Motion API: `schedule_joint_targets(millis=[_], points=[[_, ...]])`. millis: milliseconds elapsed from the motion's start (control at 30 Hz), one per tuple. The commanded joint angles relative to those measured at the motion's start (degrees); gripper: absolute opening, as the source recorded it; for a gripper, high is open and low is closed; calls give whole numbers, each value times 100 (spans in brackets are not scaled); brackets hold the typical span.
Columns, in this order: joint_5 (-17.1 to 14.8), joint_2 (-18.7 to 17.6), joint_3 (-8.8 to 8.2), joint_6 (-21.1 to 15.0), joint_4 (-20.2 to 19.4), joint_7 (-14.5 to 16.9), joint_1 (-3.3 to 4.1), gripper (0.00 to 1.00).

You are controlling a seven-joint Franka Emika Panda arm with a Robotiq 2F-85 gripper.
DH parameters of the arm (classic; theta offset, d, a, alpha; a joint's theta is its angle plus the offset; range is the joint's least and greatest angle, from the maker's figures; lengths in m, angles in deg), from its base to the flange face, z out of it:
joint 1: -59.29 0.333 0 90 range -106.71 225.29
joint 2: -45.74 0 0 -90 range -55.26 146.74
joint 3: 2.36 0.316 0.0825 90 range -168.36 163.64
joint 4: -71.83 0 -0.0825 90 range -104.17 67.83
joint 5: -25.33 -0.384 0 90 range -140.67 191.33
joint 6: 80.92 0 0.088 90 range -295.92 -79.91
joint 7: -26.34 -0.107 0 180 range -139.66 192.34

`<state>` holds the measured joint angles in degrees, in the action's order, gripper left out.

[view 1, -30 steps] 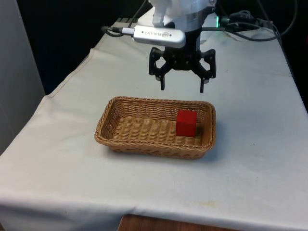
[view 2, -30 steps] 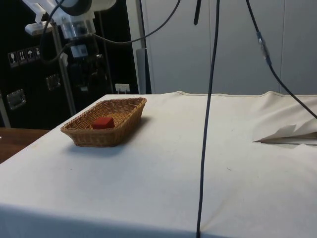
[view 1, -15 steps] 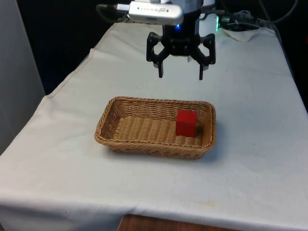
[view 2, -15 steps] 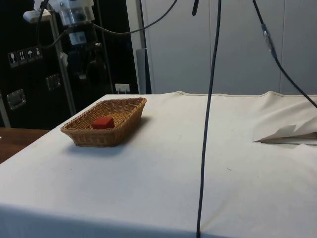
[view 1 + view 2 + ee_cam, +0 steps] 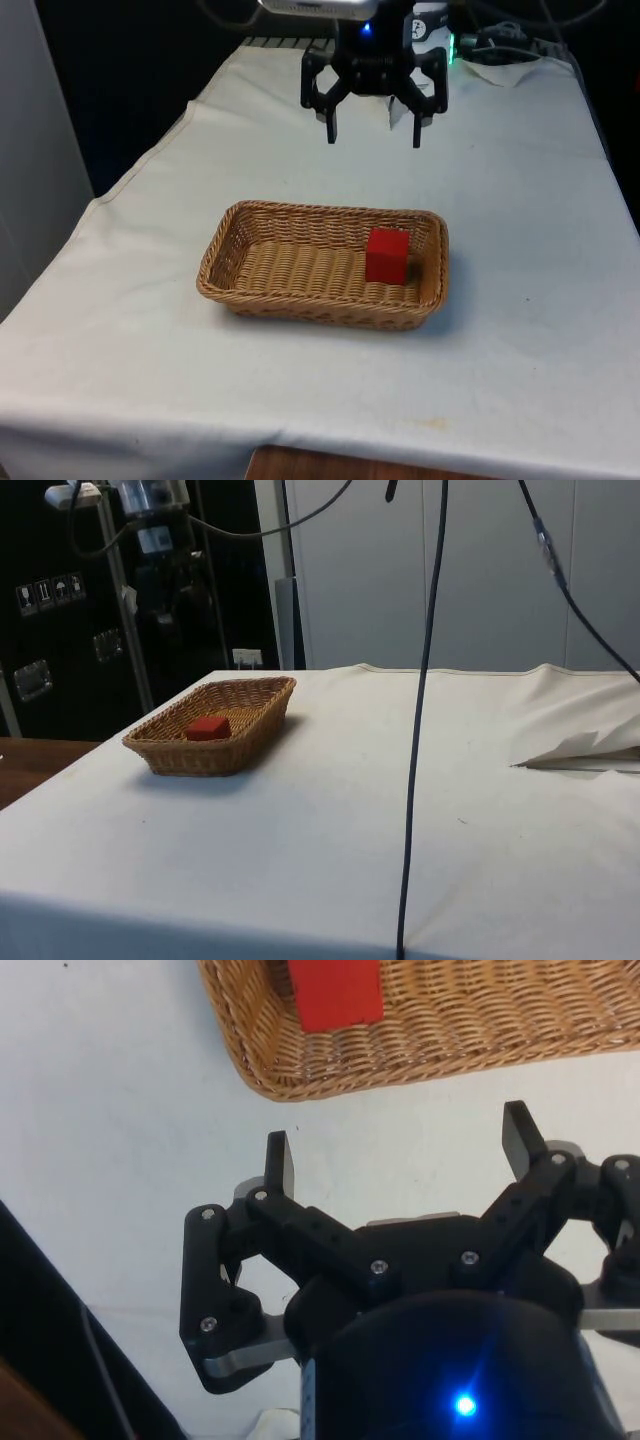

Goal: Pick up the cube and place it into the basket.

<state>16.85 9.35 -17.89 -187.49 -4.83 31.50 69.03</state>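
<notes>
Front view first: the small red cube [image 5: 387,255] sits inside the brown woven wicker basket [image 5: 250,240], near the end on the front view's right, with one side close to the basket wall. The black two-finger gripper [image 5: 374,133] hangs high above the white cloth on the table [image 5: 540,300], over the basket and well apart from it. Its two fingers are spread wide and nothing is between them. A second ago the gripper was lower and closer to the basket; now it has gone almost straight up, while the cube and the basket have not moved at all. Side view next: the red cube [image 5: 208,727] lies low in the wicker basket [image 5: 255,720], which rests flat on the white cloth [image 5: 400,820], and a dark cable [image 5: 420,730] hangs down in front. In this view too, the cube and basket are in the same spot as before. Wrist view last: the gripper [image 5: 398,1158] shows its fingers wide apart and holding nothing, with the white cloth [image 5: 120,1160] under it, and the red cube [image 5: 335,993] inside the basket [image 5: 480,1030] a little way off. I think the job is done, since the cube is in the basket and the arm is pulling away.
</notes>
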Motion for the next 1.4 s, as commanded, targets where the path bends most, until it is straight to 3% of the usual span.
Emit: schedule_joint_targets(millis=[0, 100, 367, 400, 433, 633, 667, 700, 900, 933, 967, 1033, 1200, 1233, 1267, 1367], points=[[29, 86, -17, -40, -92, 6, 23, 100], [0, 57, -6, 0, -46, 0, 6, 100], [34, 430, -17, -172, -476, 29, 57, 100], [6, 350, -6, -46, -361, 17, 29, 100], [40, 464, -17, -183, -516, 29, 63, 100], [46, 699, -17, -298, -791, 23, 92, 100], [11, 613, 0, -172, -682, 23, 63, 100], [52, 733, -17, -315, -831, 23, 97, 100], [74, 985, -17, -476, -1152, 6, 143, 100], [34, 865, 0, -332, -991, 23, 103, 100], [80, 1026, -17, -498, -1197, 0, 149, 100], [92, 1129, -11, -567, -1329, -6, 172, 100], [126, 1312, -6, -693, -1570, -23, 206, 100], [86, 1209, 11, -561, -1438, 11, 166, 100], [132, 1346, -6, -722, -1616, -29, 212, 100], [160, 1495, 6, -814, -1805, -40, 235, 100]])
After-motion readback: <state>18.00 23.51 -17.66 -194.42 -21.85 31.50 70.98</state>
